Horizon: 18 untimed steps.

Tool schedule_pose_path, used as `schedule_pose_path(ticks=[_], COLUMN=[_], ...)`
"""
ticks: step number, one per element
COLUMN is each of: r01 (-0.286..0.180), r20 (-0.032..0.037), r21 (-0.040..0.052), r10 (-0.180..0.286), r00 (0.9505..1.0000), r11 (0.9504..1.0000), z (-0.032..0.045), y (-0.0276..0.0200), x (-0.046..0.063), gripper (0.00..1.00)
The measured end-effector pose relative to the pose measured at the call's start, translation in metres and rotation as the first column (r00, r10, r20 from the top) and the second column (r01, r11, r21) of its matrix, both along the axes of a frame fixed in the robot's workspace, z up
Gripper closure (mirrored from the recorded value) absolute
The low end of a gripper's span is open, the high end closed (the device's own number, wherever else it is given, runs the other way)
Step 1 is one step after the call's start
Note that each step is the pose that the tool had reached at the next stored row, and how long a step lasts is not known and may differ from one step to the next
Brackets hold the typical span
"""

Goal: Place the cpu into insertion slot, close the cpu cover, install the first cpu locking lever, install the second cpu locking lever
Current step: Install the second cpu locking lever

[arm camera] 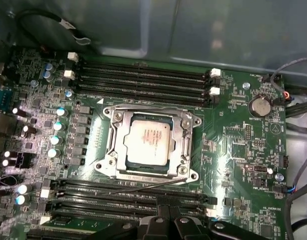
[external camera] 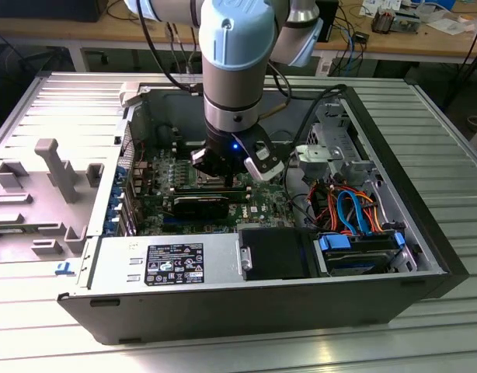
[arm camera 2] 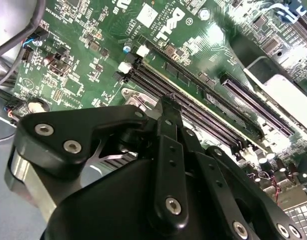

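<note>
Silver cpu (arm camera: 147, 140): 1, seated | cpu cover (arm camera: 179, 143): 1, down

Cpu (arm camera: 149, 141) seated in insertion slot (arm camera: 111, 146), silver-grey top facing up. Cpu cover (arm camera: 179, 142) lay closed over it, chip showing through square window. Thin locking lever (arm camera: 143, 188) lay along socket edge nearest pincer, angled slightly, not clearly latched. Memory slots (arm camera: 143, 80) ran on far side of socket, further slots on near side. Coin battery (arm camera: 259, 105) sat well apart on green motherboard (arm camera: 233, 150). Black pincer (arm camera: 168, 227) at frame edge, finger state indeterminate.
</note>
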<state>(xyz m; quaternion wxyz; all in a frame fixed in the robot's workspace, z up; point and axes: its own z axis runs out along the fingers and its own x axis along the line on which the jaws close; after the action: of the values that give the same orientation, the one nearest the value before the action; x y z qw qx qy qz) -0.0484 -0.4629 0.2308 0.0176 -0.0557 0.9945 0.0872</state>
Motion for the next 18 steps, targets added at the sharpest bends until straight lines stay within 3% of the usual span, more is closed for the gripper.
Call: schedule_pose_path(ticks=[2, 3, 4, 12, 18], r01=[0.000, 0.000, 0.000, 0.000, 0.000], r20=[0.0000, 0.0000, 0.0000, -0.0001, -0.0001], r21=[0.0123, 0.0332, 0.0404, 0.0514, 0.0528], r10=[0.000, 0.000, 0.000, 0.000, 0.000], r00=[1.0000, 1.0000, 1.0000, 1.0000, 1.0000], r11=[0.9999, 0.9994, 0.9992, 0.9987, 0.9986], z=[-0.0003, -0.0006, -0.0013, -0.0078, -0.0156], y=[-0.0002, -0.0002, -0.0002, 0.0003, 0.0030], x=[0.000, 0.000, 0.000, -0.004, -0.011], gripper=[0.89, 0.89, 0.89, 0.89, 0.89])
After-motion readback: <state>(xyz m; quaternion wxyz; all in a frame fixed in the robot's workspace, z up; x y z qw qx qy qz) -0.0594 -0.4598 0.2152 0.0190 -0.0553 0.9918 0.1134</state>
